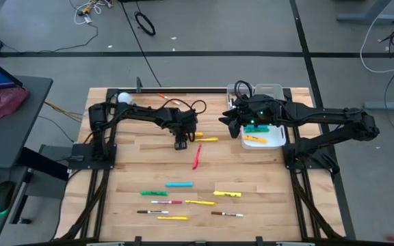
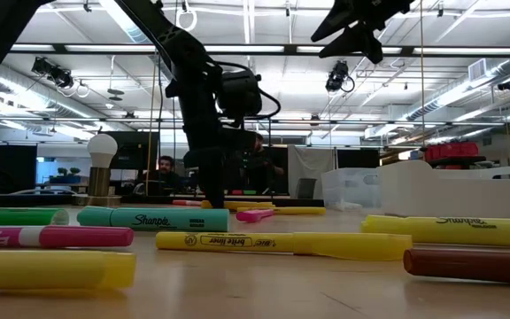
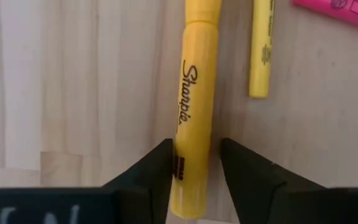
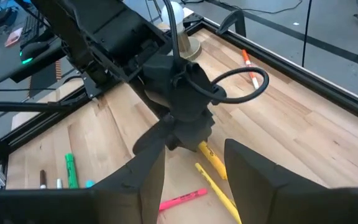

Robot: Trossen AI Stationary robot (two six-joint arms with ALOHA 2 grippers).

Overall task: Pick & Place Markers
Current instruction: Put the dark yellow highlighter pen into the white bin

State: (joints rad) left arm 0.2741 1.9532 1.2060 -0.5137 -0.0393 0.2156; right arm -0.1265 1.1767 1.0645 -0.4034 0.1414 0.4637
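A thick yellow marker [image 3: 197,93] lies flat on the wooden table with a thin yellow marker [image 3: 261,50] beside it and a pink one [image 3: 340,9] farther off. My left gripper [image 3: 196,146] points down over the thick marker's end, open, one finger close on each long side. My right gripper [image 4: 194,155] hangs open and holds nothing, raised beside the white bin [image 1: 279,140] at the table's right. My left gripper comes from above, pointing down, and straddles the thick yellow marker near its end [image 3: 194,180]. The fingers [image 3: 160,162] lie across the marker, which rests flat on the table. I cannot tell whether the fingers touch its sides.
Several more markers [image 1: 180,184] lie scattered toward the table's near edge. The white bin holds a blue, a green and a yellow marker [image 1: 255,139]. Clear bins [image 1: 269,90] stand at the far right, and a white ball on a base [image 1: 123,98] at the far left.
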